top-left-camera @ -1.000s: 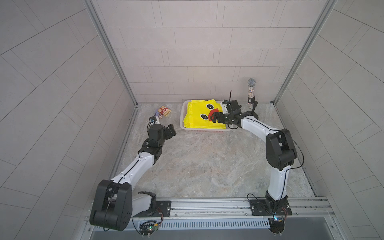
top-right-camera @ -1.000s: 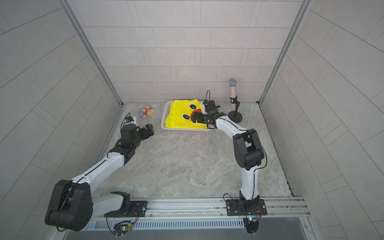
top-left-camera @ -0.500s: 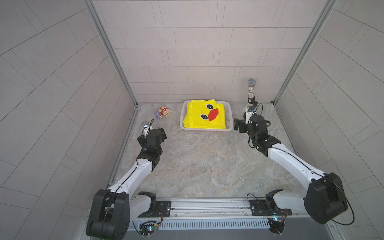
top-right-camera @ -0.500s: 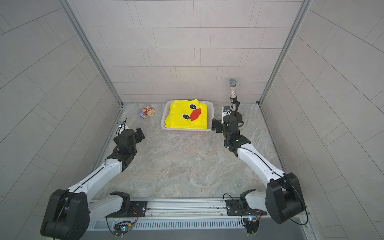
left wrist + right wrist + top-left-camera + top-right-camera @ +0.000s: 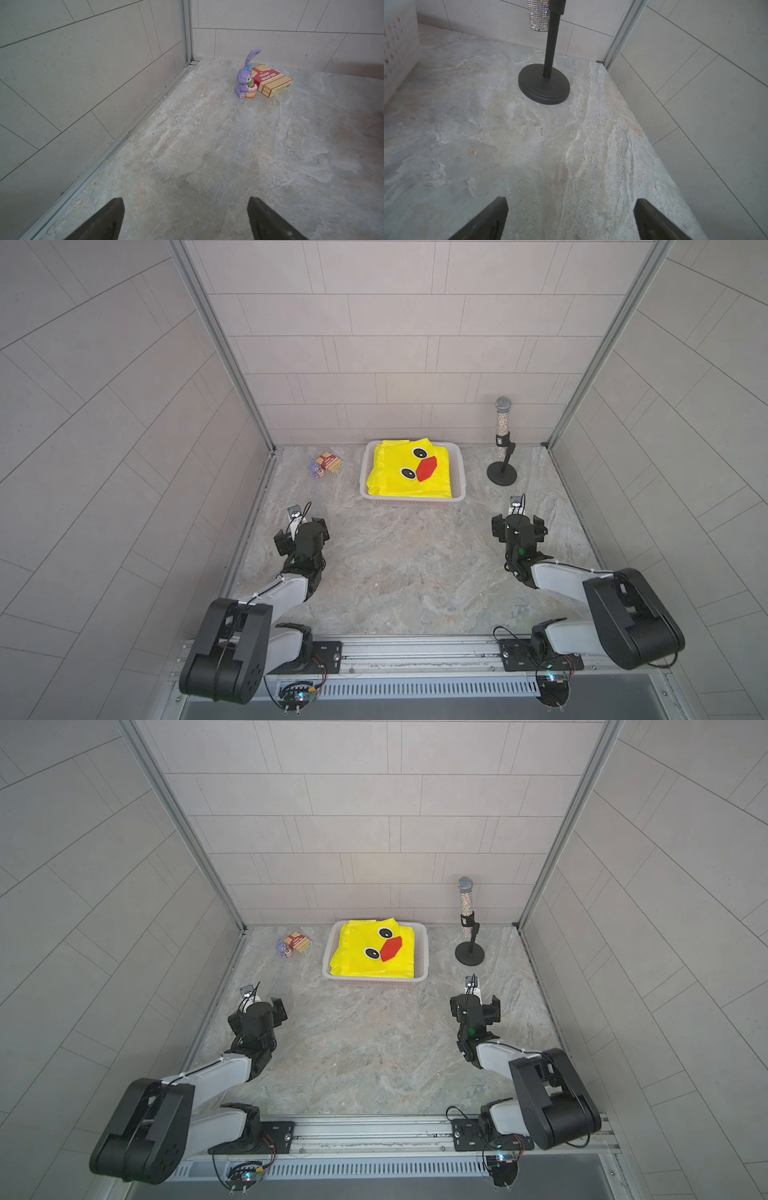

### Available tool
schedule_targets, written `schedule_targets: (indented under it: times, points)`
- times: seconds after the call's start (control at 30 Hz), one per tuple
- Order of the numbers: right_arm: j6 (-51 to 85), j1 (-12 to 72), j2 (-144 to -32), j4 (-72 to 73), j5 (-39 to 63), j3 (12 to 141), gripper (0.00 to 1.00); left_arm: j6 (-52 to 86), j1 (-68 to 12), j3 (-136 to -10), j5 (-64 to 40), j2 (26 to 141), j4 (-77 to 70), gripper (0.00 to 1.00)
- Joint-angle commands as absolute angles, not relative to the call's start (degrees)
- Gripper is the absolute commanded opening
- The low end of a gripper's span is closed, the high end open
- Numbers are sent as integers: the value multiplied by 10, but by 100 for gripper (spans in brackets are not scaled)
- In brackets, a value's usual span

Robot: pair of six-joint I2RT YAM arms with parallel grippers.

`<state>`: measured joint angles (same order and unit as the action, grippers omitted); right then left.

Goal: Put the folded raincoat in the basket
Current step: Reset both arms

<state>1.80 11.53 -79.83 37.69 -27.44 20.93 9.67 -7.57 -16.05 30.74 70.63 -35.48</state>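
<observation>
The folded raincoat [image 5: 409,472] [image 5: 374,955], yellow with a duck's eyes and a red beak, lies inside the white basket [image 5: 457,477] [image 5: 422,959] at the back middle of the table in both top views. A strip of the basket's perforated wall [image 5: 396,52] shows at the edge of the right wrist view. My left gripper [image 5: 302,531] [image 5: 257,1013] [image 5: 186,202] is open and empty near the left wall, well in front of the basket. My right gripper [image 5: 518,526] [image 5: 476,1006] [image 5: 571,203] is open and empty toward the right side, also well short of the basket.
A sparkly microphone on a black round-based stand [image 5: 502,475] [image 5: 469,957] [image 5: 544,85] stands at the back right. A purple rabbit figurine [image 5: 246,81] and a red card box [image 5: 329,462] [image 5: 299,942] [image 5: 272,80] sit at the back left. Tiled walls enclose three sides.
The right arm has drawn back from the basket toward the front right, leaving the raincoat inside. The left arm has also drawn back toward the front. The raincoat lies still.
</observation>
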Motion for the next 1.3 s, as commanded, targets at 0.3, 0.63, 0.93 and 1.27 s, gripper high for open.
schedule_targets:
  times: [0.3,0.63,0.93,1.27]
  points:
    - [29,46,-907,665,-178,153,100,59,-32,-171,214,835,-538,100]
    - [27,33,-891,542,-119,204,100,18,-27,-242,121,889,-463,100]
    - [28,33,-898,565,-119,200,100,13,-27,-232,114,884,-479,100]
    - [28,33,-898,561,-118,201,100,24,-28,-228,152,898,-505,100]
